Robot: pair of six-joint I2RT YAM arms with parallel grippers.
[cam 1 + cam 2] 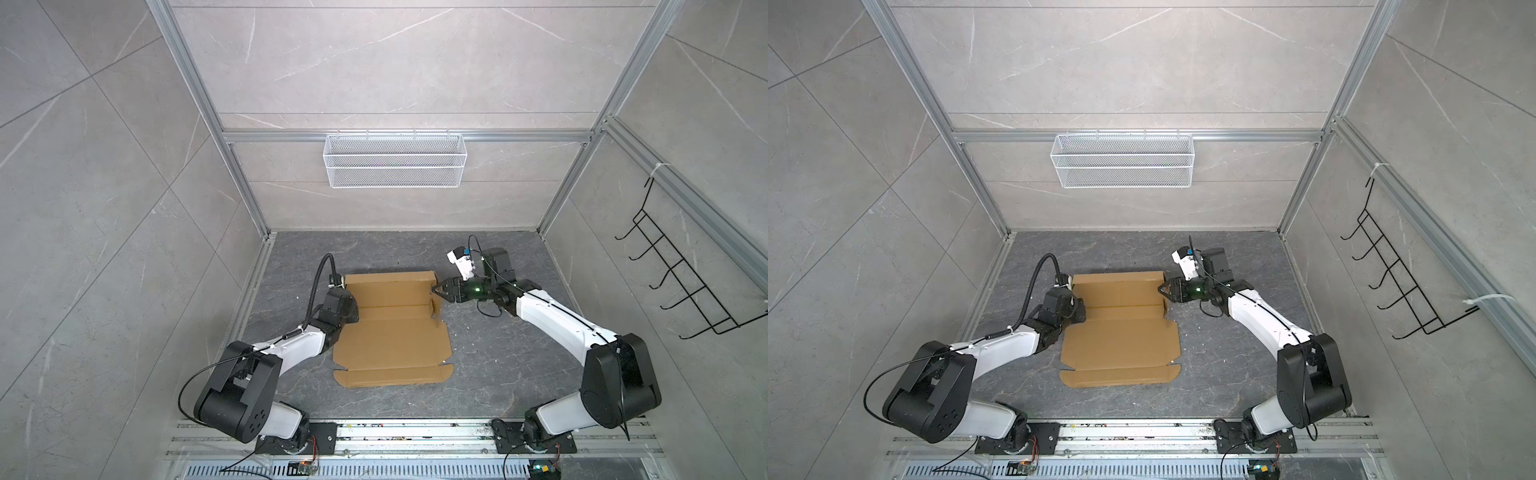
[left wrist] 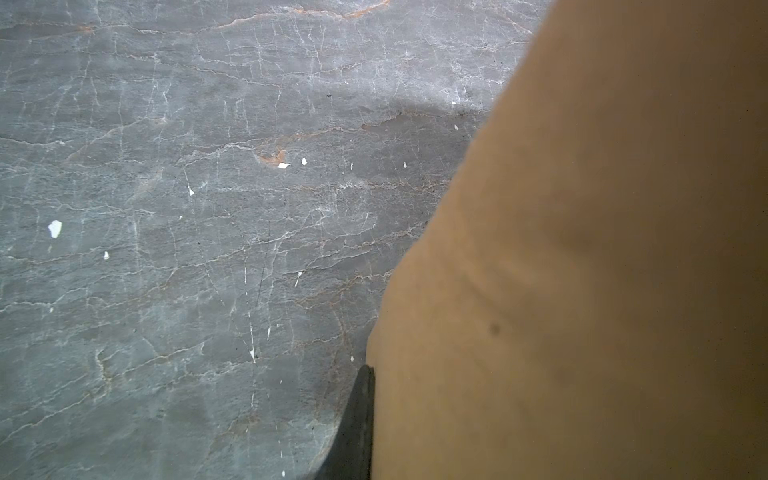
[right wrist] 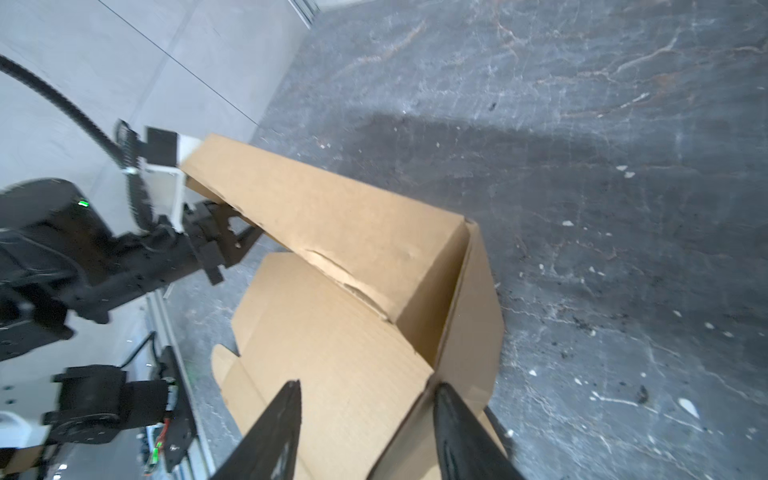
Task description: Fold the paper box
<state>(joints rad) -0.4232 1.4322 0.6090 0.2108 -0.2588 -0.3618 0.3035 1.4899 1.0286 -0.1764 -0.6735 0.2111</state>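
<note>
The paper box (image 1: 390, 332) (image 1: 1121, 336) is brown cardboard, lying partly folded on the dark table. Its back panel stands up and folds forward (image 3: 353, 232); the front flaps lie flat. My left gripper (image 1: 348, 305) (image 1: 1077, 309) (image 3: 245, 232) is at the box's left end, shut on the side flap there. In the left wrist view one finger (image 2: 357, 424) presses against the cardboard (image 2: 602, 249); the other is hidden behind it. My right gripper (image 1: 434, 289) (image 1: 1160, 287) (image 3: 369, 384) is at the right end, open. The upright right side flap (image 3: 473, 316) lies against one finger (image 3: 453, 424).
A white wire basket (image 1: 395, 160) hangs on the back wall and a black hook rack (image 1: 681, 282) on the right wall. Aluminium rails (image 1: 415, 432) run along the front by the arm bases. Small white flecks (image 2: 55, 228) dot the table.
</note>
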